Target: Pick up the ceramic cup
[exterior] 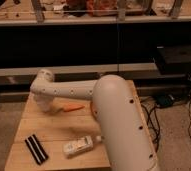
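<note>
My arm reaches from the lower right across the wooden table (59, 127) to its back left corner. Its wrist bends down there, and the gripper (45, 106) hangs just above the tabletop, pale and mostly covered by the arm's end. I cannot make out the ceramic cup; it is hidden by the wrist and gripper or merges with them. An orange sliver (72, 107), a long, thin carrot, shows on the table just right of the gripper.
A black ribbed object (36, 149) lies at the table's front left. A white packet or bottle (79, 146) lies on its side at front centre. Dark shelving stands behind the table. Cables (161, 117) and a black box (181, 57) are to the right.
</note>
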### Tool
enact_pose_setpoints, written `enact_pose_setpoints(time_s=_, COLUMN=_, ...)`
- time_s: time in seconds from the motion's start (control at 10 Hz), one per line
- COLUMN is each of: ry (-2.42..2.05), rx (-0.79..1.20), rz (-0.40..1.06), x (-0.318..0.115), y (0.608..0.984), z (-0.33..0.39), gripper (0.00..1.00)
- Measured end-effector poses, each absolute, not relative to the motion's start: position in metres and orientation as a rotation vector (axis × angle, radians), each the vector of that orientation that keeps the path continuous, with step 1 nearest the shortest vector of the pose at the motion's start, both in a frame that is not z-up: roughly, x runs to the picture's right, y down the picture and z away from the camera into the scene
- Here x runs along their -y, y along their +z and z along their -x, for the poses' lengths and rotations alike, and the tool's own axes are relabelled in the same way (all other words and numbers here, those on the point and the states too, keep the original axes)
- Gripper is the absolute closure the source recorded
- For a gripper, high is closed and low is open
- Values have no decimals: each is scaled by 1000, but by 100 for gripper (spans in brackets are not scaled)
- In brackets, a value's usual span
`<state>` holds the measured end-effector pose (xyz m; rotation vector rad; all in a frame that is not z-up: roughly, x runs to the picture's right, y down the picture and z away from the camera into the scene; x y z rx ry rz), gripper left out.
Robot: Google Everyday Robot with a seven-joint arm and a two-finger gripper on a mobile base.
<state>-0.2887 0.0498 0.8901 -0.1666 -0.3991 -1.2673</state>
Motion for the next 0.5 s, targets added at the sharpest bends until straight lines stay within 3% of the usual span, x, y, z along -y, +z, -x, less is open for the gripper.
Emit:
enact_pose_setpoints(time_s=0.2, ry=-1273, rx=396, rz=166, x=-48, y=891, z=287, gripper=100)
enact_pose_setpoints(time_s=0.5, ry=-1279, rx=403, rz=163, x=-47, y=892, z=288, gripper=97)
